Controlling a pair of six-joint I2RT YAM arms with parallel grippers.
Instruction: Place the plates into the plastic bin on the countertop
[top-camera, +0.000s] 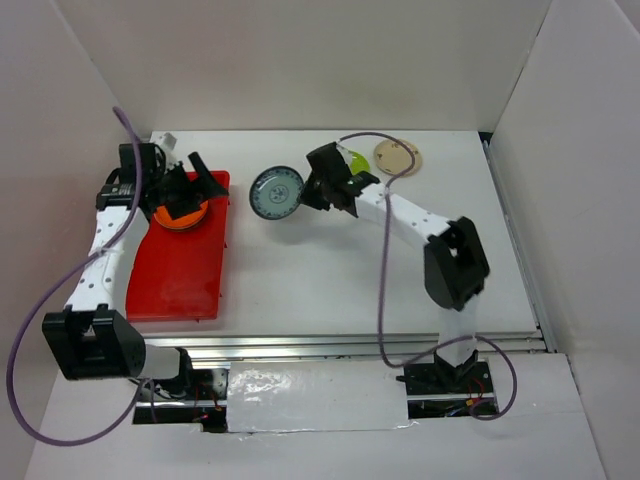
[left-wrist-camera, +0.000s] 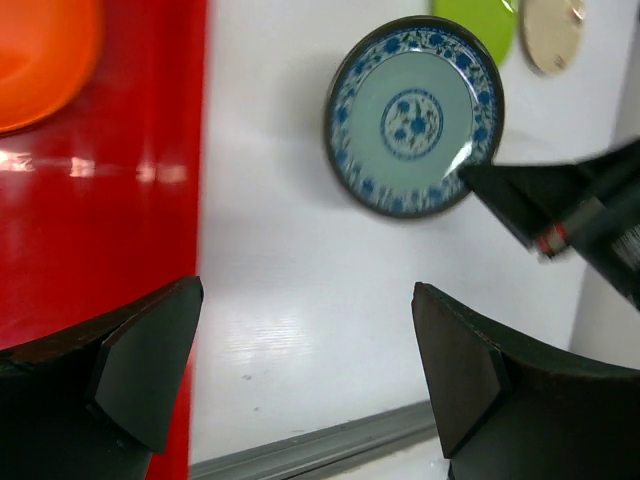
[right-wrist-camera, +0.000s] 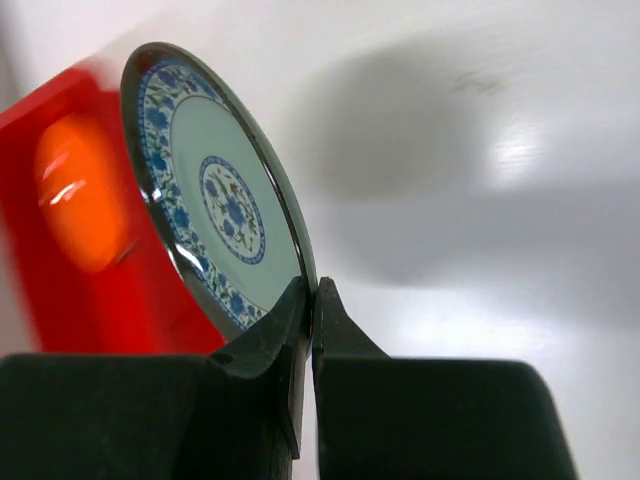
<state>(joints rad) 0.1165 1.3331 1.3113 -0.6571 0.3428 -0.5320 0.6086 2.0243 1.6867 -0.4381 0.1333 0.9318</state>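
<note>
My right gripper (top-camera: 312, 190) is shut on the rim of the blue-grey patterned plate (top-camera: 276, 193), holding it between the red bin (top-camera: 185, 270) and the back plates. The pinch shows in the right wrist view (right-wrist-camera: 312, 290), and the plate (left-wrist-camera: 414, 115) also shows in the left wrist view. An orange plate (top-camera: 182, 215) lies in the bin's far end. My left gripper (top-camera: 190, 185) is open and empty above that orange plate. A lime green plate (top-camera: 357, 160) and a cream plate (top-camera: 398, 157) lie at the back of the white countertop (top-camera: 330, 280).
White walls stand on three sides. A metal rail (top-camera: 350, 345) runs along the near edge. Purple cables loop off both arms.
</note>
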